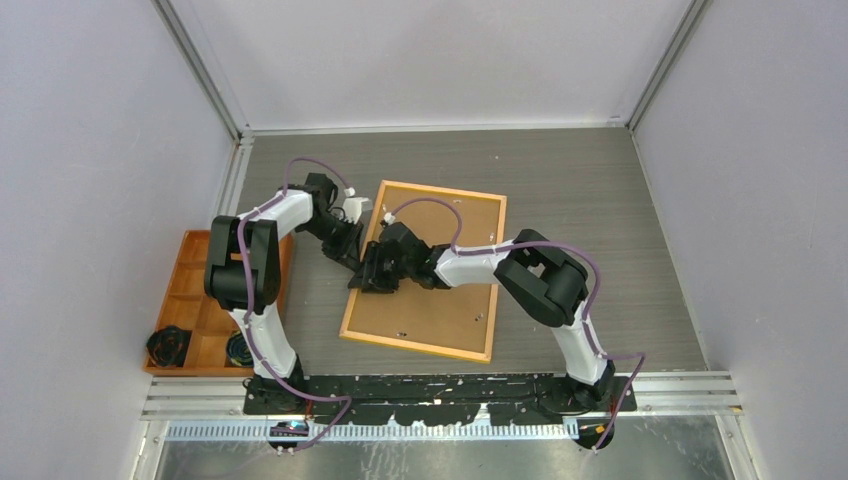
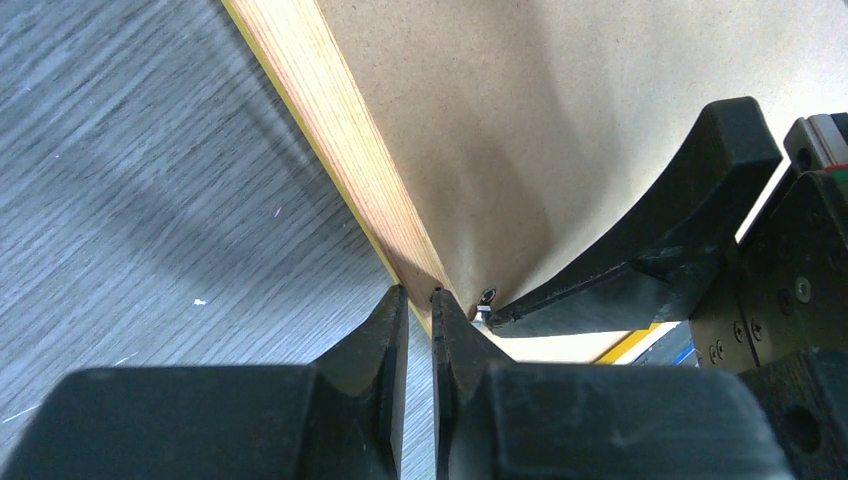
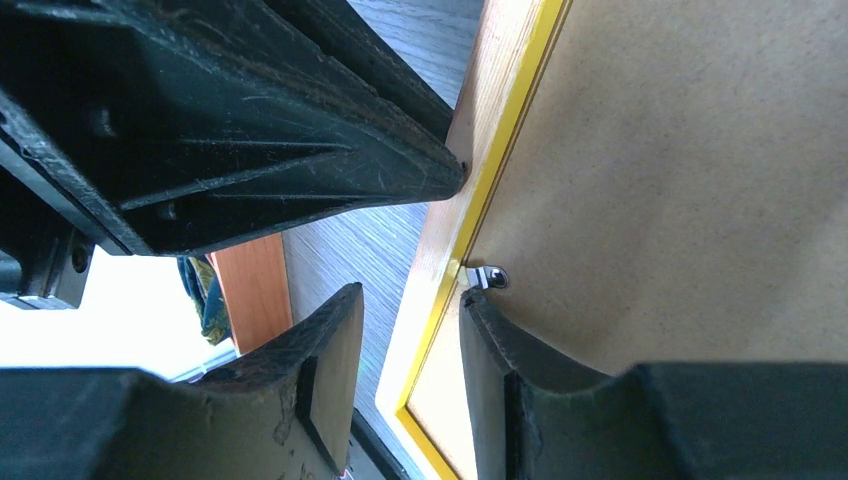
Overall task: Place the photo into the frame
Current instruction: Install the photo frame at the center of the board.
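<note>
Tray (image 1: pixel 186 237): orange, compartmented, well out to the left of both sets of fingers; dark items (image 1: pixel 170 345) in its near cells
Left gripper (image 2: pixel 418 298): fingers almost together, only a thin slit between them; tips against the wood rim of the frame (image 1: pixel 430 310); possibly nipping it, though the view does not settle that
Frame: face down on the table (image 1: pixel 580 190), brown backing up; left rim at both sets of fingertips
Right gripper (image 3: pixel 405 300): fingers apart, astride the rim; one outside over the table, one on the backing
Clip (image 3: pixel 490 277): small metal tab, just beyond the inner finger
</note>
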`<state>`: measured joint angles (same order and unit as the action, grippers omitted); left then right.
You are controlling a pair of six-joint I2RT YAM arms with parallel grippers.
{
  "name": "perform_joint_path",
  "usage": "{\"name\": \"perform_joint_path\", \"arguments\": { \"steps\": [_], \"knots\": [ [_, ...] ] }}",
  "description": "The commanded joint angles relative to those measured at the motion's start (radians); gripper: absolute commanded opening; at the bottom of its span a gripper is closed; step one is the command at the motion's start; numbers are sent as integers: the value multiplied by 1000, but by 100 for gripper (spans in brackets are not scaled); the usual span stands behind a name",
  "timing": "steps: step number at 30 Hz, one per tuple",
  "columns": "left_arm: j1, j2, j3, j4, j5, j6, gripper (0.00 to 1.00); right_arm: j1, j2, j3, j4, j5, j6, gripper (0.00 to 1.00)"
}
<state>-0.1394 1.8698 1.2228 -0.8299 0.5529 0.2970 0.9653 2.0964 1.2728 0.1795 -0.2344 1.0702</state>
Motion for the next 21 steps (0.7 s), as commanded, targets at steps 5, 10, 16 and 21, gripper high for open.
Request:
{"name": "perform_joint_path", "arguments": {
  "steps": [5, 10, 16, 21],
  "knots": [
    [-14, 39, -20, 24, -2, 38, 6, -10, 23, 46, 7, 28, -44, 45],
    [-14, 38, -23, 27, -4, 35, 6, -11, 36, 73, 7, 21, -69, 45],
    [-14, 38, -24, 25, -2, 41, 6, -10, 27, 64, 24, 11, -74, 44],
    [-7, 28, -5, 2, -4, 29, 8, -30, -64, 39, 47, -54, -82, 51]
  ]
}}
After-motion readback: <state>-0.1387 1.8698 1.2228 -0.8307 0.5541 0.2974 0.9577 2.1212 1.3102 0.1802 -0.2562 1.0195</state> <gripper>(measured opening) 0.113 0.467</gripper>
